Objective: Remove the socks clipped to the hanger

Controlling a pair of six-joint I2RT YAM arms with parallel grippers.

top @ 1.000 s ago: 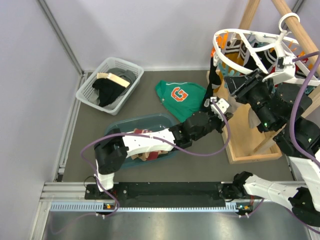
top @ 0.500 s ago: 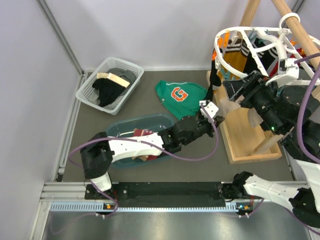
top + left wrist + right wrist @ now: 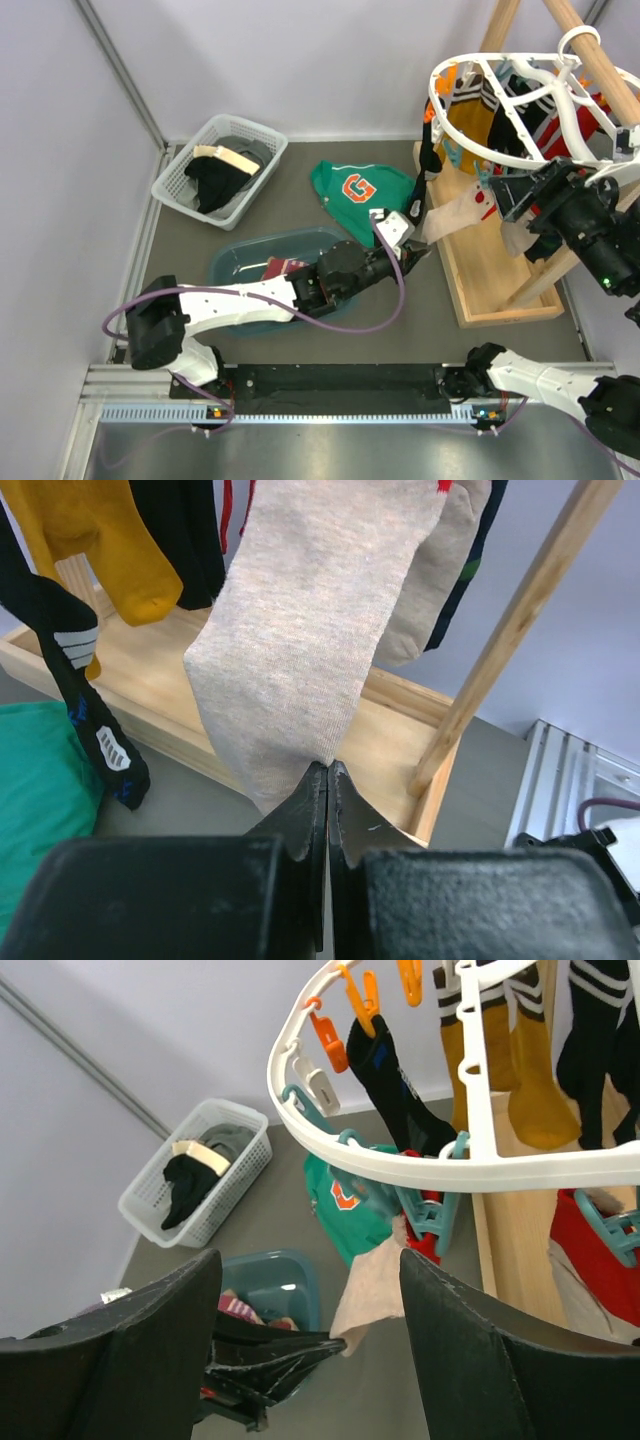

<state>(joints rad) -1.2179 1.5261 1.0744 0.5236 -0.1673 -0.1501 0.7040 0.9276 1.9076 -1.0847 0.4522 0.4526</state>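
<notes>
The white hanger (image 3: 434,95) hangs from the wooden stand at the right, with mustard (image 3: 100,550), black and red socks clipped under its rim (image 3: 400,1165). A beige sock (image 3: 450,212) stretches from the teal clips (image 3: 430,1215) down toward the floor. My left gripper (image 3: 327,765) is shut on its toe (image 3: 300,640), low and left of the stand (image 3: 410,248). Beside the hanger's near rim, my right gripper (image 3: 512,193) is open, and nothing lies between its fingers (image 3: 130,1340).
The wooden stand's tray base (image 3: 500,290) and slanted poles take up the right side. A teal bin (image 3: 235,262) with socks lies under the left arm. A green sweatshirt (image 3: 360,195) lies on the floor, and a white mesh basket (image 3: 190,165) of dark clothes sits at the back left.
My left gripper has drawn back to the lower left, pulling the beige sock taut. The right gripper has opened and backed off to the right. The hanger has swung slightly.
</notes>
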